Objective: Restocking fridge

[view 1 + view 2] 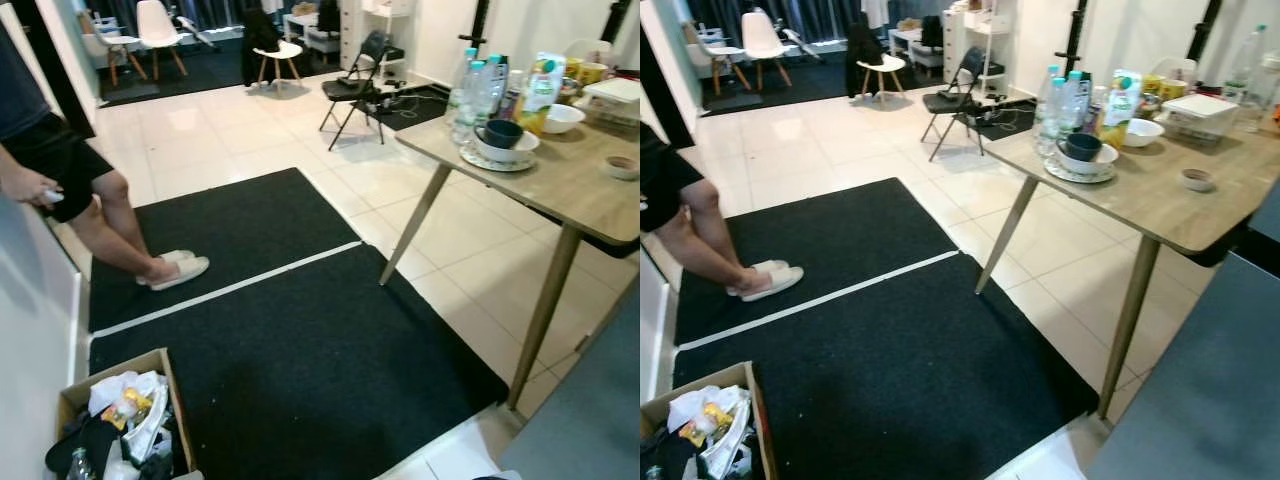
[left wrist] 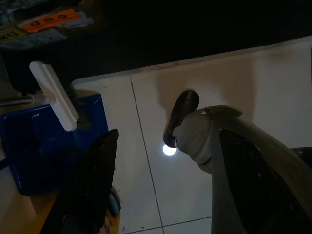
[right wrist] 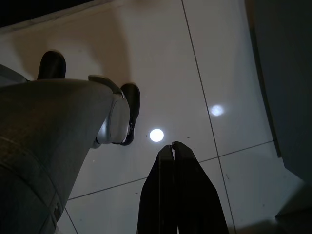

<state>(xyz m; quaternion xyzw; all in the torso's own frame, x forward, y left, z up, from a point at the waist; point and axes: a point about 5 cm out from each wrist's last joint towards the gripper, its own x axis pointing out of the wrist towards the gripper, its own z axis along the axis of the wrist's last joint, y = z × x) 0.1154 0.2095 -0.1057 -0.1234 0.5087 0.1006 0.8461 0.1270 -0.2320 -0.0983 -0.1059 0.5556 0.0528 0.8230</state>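
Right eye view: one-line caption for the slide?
Wooden table crowded with water bottles, a juice carton and bowls; black mat and a person's legs nearby.

Glossy white floor tiles (image 1: 250, 130), a rough matt black carpet (image 1: 300, 350), a smooth wood-look table (image 1: 580, 190), a cardboard box (image 1: 165, 375) near left.

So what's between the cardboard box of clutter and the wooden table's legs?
Just black carpet crossed by a white strip separates the cardboard box from the wooden table, in both eye views.
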